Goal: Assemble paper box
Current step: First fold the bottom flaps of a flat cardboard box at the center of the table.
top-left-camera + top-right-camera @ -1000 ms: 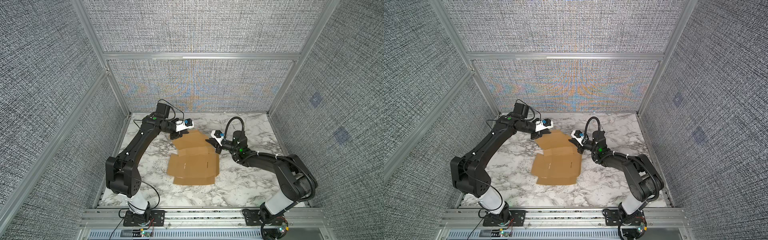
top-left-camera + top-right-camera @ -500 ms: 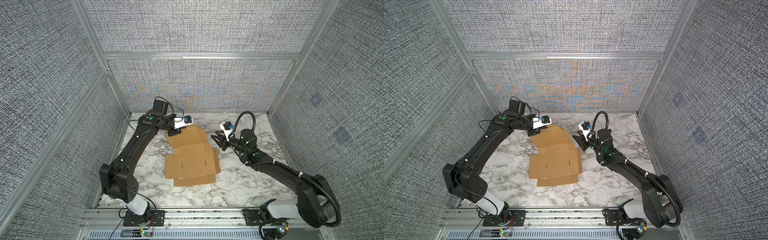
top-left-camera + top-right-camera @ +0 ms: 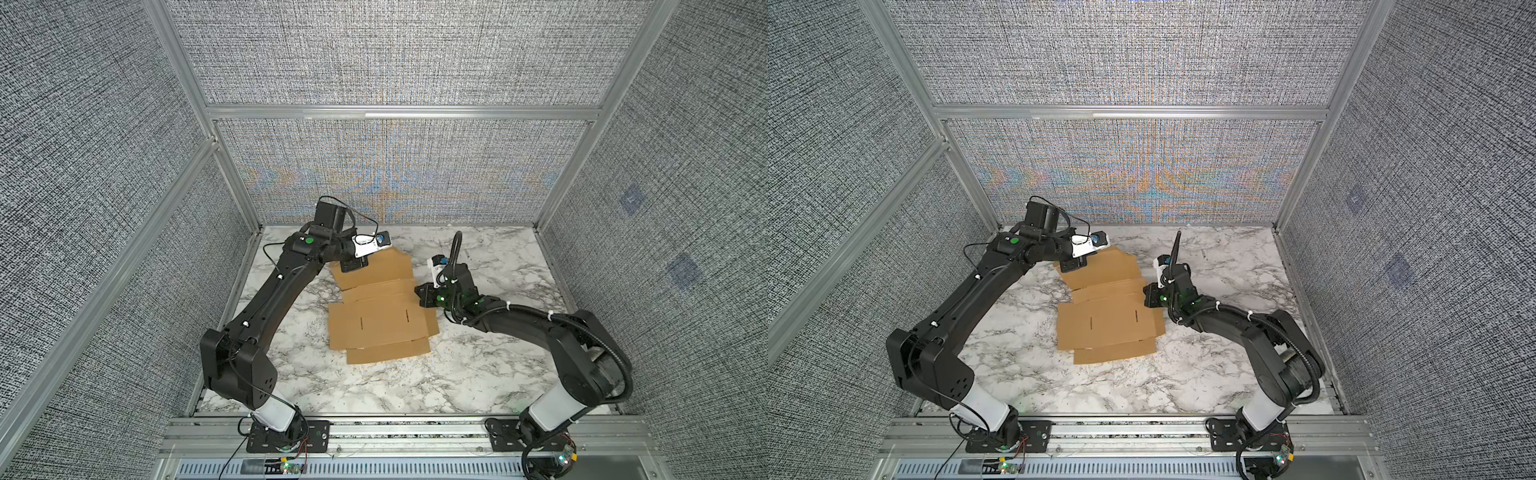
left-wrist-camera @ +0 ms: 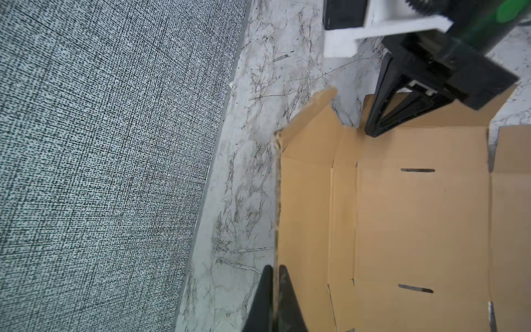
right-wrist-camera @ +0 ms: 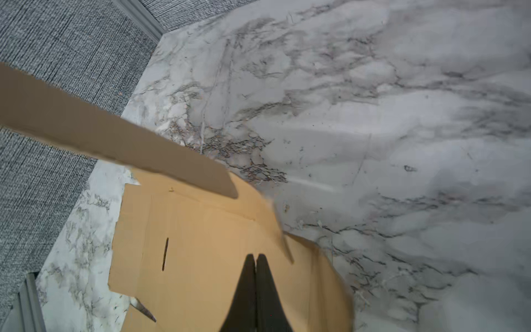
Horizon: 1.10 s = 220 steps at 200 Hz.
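Observation:
The paper box [image 3: 382,328] [image 3: 1106,328] is a tan die-cut cardboard sheet lying open on the marble table, with two slots in its middle panel. Its far flap is lifted high. My left gripper [image 3: 353,265] [image 3: 1073,265] [image 4: 274,268] is shut on the far flap's edge, and the cardboard [image 4: 416,230] runs between its fingers. My right gripper [image 3: 420,293] [image 3: 1148,293] [image 5: 255,255] is shut with nothing between its tips. Those tips are low over the sheet's right side, by a side flap [image 5: 115,138] that stands up. I cannot tell whether the tips touch the panel [image 5: 207,244].
Grey fabric walls with aluminium posts [image 3: 232,178] close in the table on three sides. The far wall is close behind the left gripper. A metal rail [image 3: 395,428] with both arm bases runs along the front edge. Bare marble [image 3: 415,386] lies in front of the sheet.
The right gripper pulled back and opened half a second ago, then came down shut over the sheet's right side. The left gripper kept hold of the far flap.

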{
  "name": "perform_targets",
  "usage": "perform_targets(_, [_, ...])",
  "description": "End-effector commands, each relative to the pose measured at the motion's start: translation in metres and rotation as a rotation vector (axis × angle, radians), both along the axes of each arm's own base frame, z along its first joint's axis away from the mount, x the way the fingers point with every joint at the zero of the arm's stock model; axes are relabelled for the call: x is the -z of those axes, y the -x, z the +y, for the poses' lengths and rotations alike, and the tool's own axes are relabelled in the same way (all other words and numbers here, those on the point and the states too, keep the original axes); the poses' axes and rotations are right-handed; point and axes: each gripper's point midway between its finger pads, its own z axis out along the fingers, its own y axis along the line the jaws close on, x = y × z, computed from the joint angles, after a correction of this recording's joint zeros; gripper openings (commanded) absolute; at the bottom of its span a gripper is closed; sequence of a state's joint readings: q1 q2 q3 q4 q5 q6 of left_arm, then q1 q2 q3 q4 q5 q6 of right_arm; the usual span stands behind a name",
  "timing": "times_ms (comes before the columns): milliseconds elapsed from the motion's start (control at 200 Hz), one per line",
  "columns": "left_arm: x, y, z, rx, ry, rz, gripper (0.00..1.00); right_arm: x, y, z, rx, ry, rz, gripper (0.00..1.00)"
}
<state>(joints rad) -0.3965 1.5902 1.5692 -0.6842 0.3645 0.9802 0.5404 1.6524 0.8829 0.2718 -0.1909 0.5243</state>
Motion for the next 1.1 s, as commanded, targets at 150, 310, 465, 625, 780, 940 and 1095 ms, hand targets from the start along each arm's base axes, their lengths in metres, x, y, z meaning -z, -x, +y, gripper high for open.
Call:
perform_targets(150, [0.005,0.021,0.004,-0.029,0.021,0.072,0.00,0.018,-0.021,-0.006,0.028,-0.057,0.126,0.00])
perform_targets(310, [0.000,0.021,0.004,-0.024,0.015,0.052,0.00,0.014,-0.033,-0.014,0.035,-0.094,0.098,0.00])
perform_targets(465, [0.003,0.021,-0.001,-0.011,0.028,0.076,0.00,0.012,-0.049,0.000,-0.026,-0.076,0.102,0.00])
perform_targets(625, [0.006,0.016,0.001,-0.030,0.022,0.068,0.00,0.003,-0.052,0.015,-0.093,-0.114,0.085,0.00])
perform_targets(780, [0.009,-0.004,0.008,-0.131,0.009,0.039,0.00,-0.002,-0.037,0.019,-0.118,-0.119,0.082,0.00])
perform_targets(940, [-0.002,-0.022,0.017,-0.297,0.066,0.037,0.00,-0.006,-0.028,0.031,-0.156,-0.118,0.080,0.00])
perform_targets(1095, [0.005,-0.008,0.007,-0.187,0.064,0.065,0.00,-0.009,-0.028,0.046,-0.190,-0.125,0.057,0.00])
